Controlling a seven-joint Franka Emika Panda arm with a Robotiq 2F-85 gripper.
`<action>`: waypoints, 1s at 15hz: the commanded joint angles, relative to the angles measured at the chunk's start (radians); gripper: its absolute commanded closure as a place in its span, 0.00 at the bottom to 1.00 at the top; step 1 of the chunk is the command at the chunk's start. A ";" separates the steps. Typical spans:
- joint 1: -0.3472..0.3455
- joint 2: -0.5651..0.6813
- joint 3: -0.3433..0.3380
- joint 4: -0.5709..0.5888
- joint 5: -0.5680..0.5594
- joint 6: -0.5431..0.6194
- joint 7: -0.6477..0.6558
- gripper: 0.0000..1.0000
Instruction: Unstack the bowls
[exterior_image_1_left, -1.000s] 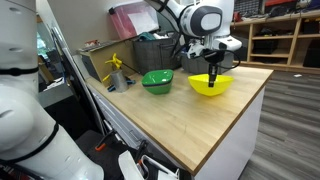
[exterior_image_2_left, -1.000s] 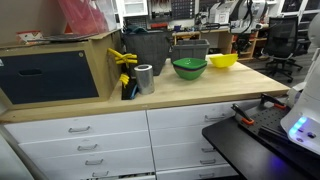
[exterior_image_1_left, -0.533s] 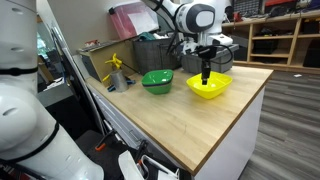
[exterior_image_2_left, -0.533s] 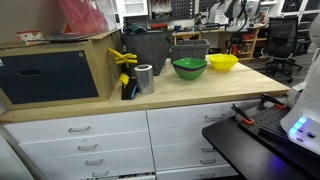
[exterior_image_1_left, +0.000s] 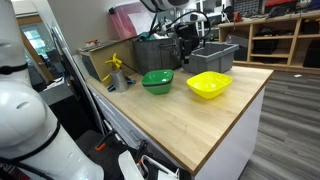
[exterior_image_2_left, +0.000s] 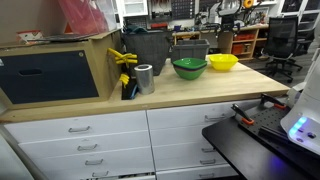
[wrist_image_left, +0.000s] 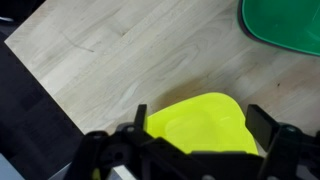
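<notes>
A yellow bowl (exterior_image_1_left: 209, 85) rests upright on the wooden counter, with a green bowl (exterior_image_1_left: 157, 81) a short way beside it; the two do not touch. Both also show in an exterior view, the green bowl (exterior_image_2_left: 190, 68) nearer and the yellow bowl (exterior_image_2_left: 223, 62) behind it. My gripper (exterior_image_1_left: 185, 47) hangs high above the counter, behind the bowls. In the wrist view my gripper (wrist_image_left: 203, 122) is open and empty, its fingers (wrist_image_left: 266, 122) standing wide apart well above the yellow bowl (wrist_image_left: 200, 128). The green bowl's (wrist_image_left: 285, 25) edge shows at the top right.
A grey rectangular bin (exterior_image_1_left: 216, 55) stands behind the yellow bowl and a dark bin (exterior_image_1_left: 150, 50) behind the green one. A yellow object (exterior_image_1_left: 117, 70), a metal can (exterior_image_2_left: 145, 78) and a wooden box (exterior_image_2_left: 55, 65) sit at one end of the counter (exterior_image_1_left: 215, 120).
The gripper has opened and let go of the yellow bowl, which now rests on the counter. The arm has risen and drawn back away from it.
</notes>
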 joint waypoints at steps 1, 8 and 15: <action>0.027 -0.050 0.021 0.005 -0.056 -0.059 -0.028 0.00; 0.061 -0.056 0.069 -0.017 -0.103 -0.047 -0.091 0.00; 0.090 -0.036 0.107 -0.046 -0.098 0.003 -0.145 0.00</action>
